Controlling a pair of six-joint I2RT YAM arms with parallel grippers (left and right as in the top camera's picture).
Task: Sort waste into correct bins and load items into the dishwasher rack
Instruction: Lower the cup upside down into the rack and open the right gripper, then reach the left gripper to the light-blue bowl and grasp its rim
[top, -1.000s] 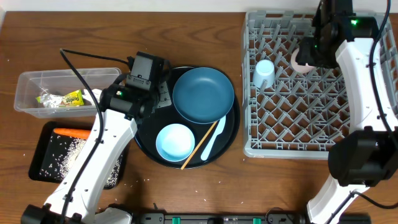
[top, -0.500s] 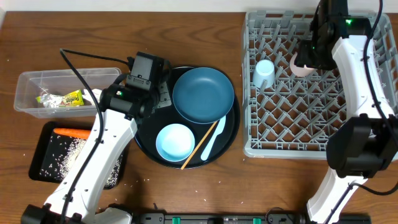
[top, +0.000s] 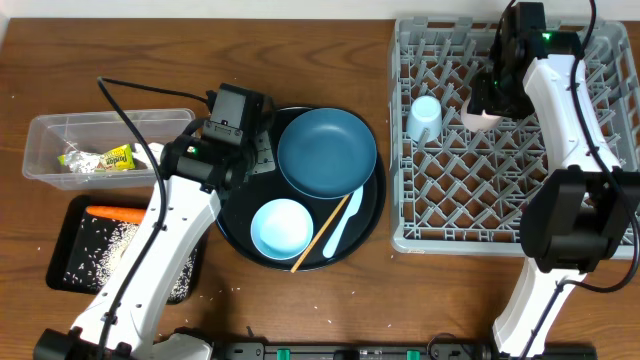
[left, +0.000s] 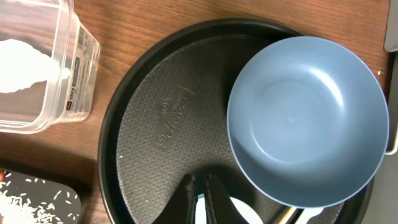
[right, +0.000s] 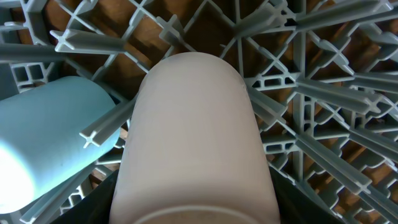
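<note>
1. Since a second ago, the pink cup (top: 481, 119) has been brought slightly lower in the overhead view and nearer the light blue cup (top: 425, 117); the right arm has been swung with it, and nothing else has been shifted.
2. The pink cup is clamped by the right gripper (top: 488, 105), with the jaws parted by the cup's width, over the far part of the dishwasher rack (top: 470, 238).
3. From the right wrist, the pink cup's long axis is seen running straight away from the camera, rim farthest, rounded closed end nearest. Whether the pegs are touched cannot be told.
4. Only in that view is the light blue cup seen close: it is tilted between pegs just left of the pink one, on a slanting axis.
5. The left gripper (left: 200, 190) is pinched shut on nothing above the round black tray (left: 149, 93). Its fingers are hidden under the wrist in the overhead view.
6. The white spoon (top: 345, 225) and wooden chopstick (top: 318, 237) are laid side by side, slanting from near-left to far-right, between the dark blue plate (top: 326, 152) and the light blue bowl (top: 281, 227).
7. By the overhead view, the carrot (top: 115, 213), lying crosswise, and the rice (top: 110, 245) are shown in the shallow black tray (top: 62, 270). The wrapper (top: 105, 158) is shown in the clear box (top: 40, 140).
</note>
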